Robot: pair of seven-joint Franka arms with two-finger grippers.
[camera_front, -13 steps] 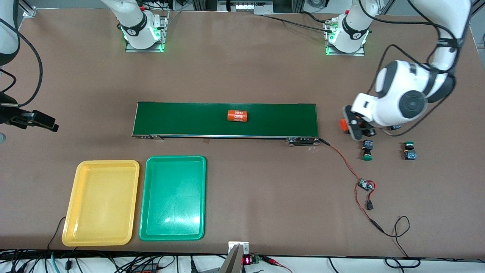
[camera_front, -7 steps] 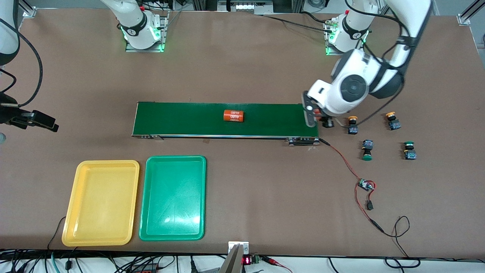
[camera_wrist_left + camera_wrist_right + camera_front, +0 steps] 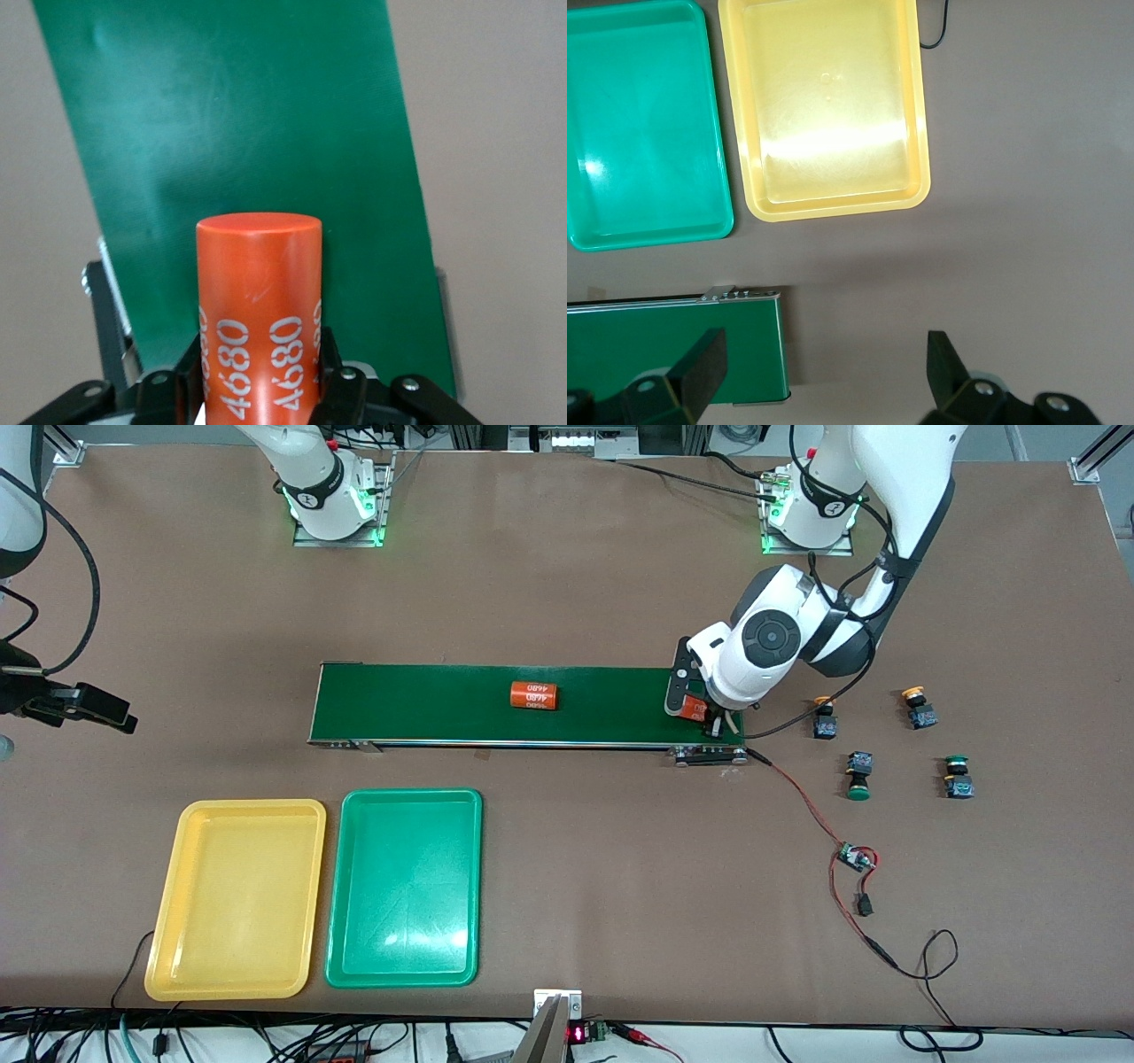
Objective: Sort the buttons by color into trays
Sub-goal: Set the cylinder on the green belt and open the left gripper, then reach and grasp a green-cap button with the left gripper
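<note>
Two yellow-orange buttons [image 3: 825, 722] [image 3: 917, 710] and two green buttons [image 3: 858, 775] [image 3: 956, 776] lie on the table at the left arm's end, past the conveyor. The yellow tray [image 3: 237, 899] and the green tray [image 3: 406, 886] sit side by side, nearer to the front camera than the belt; both are empty. They also show in the right wrist view, yellow [image 3: 828, 106] and green [image 3: 642, 124]. My left gripper [image 3: 695, 710] is over the belt's end, shut on an orange cylinder [image 3: 259, 292] with white print. My right gripper [image 3: 824, 376] is open and empty, waiting above the table off the belt's other end.
A long dark-green conveyor belt [image 3: 443, 704] crosses the middle of the table, with a second orange cylinder [image 3: 534, 695] lying on it. A red wire runs from the belt to a small circuit board [image 3: 855, 859]. Cables hang along the front edge.
My left gripper has moved from beside the buttons to over the belt's end, with the orange cylinder in it. The cylinder on the belt has drifted toward the right arm's end. The right arm is still.
</note>
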